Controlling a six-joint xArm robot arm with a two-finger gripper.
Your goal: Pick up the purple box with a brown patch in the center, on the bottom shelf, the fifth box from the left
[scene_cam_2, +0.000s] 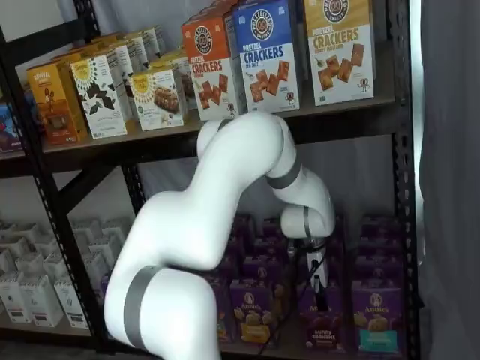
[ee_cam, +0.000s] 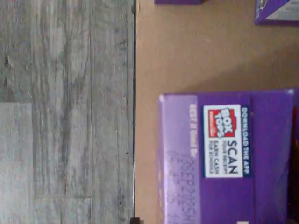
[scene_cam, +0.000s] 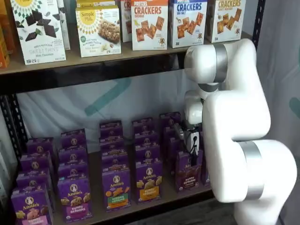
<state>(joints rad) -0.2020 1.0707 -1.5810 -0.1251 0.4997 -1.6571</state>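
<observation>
White arm (scene_cam: 234, 131) screens purple box (scene_cam: 188, 172); orange-band carton (scene_cam: 149, 182) beside.

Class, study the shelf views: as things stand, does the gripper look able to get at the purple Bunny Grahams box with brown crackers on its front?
Probably yes. The gripper is right at the purple box, which stands in the front row of the bottom shelf. Nothing shows between them, and the fingers are open.

Purple box (ee_cam: 229, 156) on bottom shelf (ee_cam: 187, 56)
</observation>
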